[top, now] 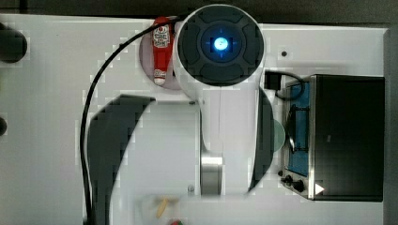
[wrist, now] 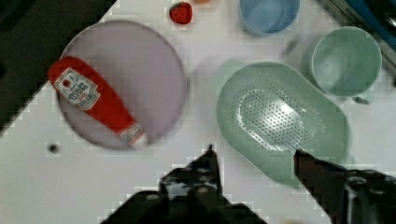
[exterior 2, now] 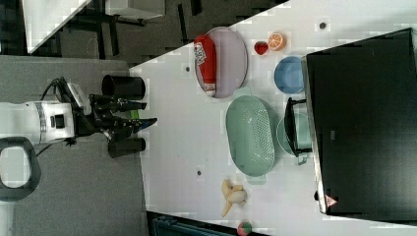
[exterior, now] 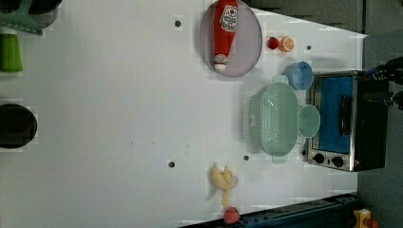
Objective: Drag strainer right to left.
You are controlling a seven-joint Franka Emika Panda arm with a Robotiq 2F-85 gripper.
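The white surface [exterior: 119,118] carries a toaster oven [exterior: 344,121], with the pale green strainer [exterior: 273,118] lying just beside it, between a blue bowl [exterior: 299,75] and a banana [exterior: 223,180]. The hand [exterior 2: 140,120] hangs well apart from the strainer, fingers spread and holding nothing.

mint strainer [exterior: 273,118] – oval, upright, on table

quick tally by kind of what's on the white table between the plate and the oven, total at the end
Strainer: 1, mint-green strainer
Cups/bowls: 2, blue bowl, green cup
Plate: 1, grey plate
Ketchup bottle: 1, ketchup bottle lying on the plate
Toy fruit: 4, strawberry, orange half, banana, red-green fruit
Toaster oven: 1, toaster oven
Total: 10
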